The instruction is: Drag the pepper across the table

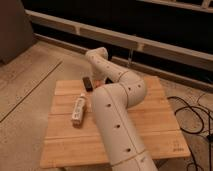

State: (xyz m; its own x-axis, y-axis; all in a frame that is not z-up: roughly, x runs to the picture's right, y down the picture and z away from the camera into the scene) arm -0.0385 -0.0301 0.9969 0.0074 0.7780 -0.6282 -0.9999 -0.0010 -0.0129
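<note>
The light wooden slatted table [150, 125] fills the middle of the view. My white arm rises from the near edge, bends at the elbow and reaches back to the table's far left part. The gripper [94, 79] hangs down there at the tabletop, mostly hidden behind the wrist. A small orange-red bit, the pepper [99, 82], shows right beside the gripper, close to the arm. I cannot tell whether the gripper touches it.
A white bottle [78, 110] lies on its side on the left part of the table. A small dark object [87, 84] sits just left of the gripper. Black cables [192, 112] lie on the floor to the right. A low wall runs behind.
</note>
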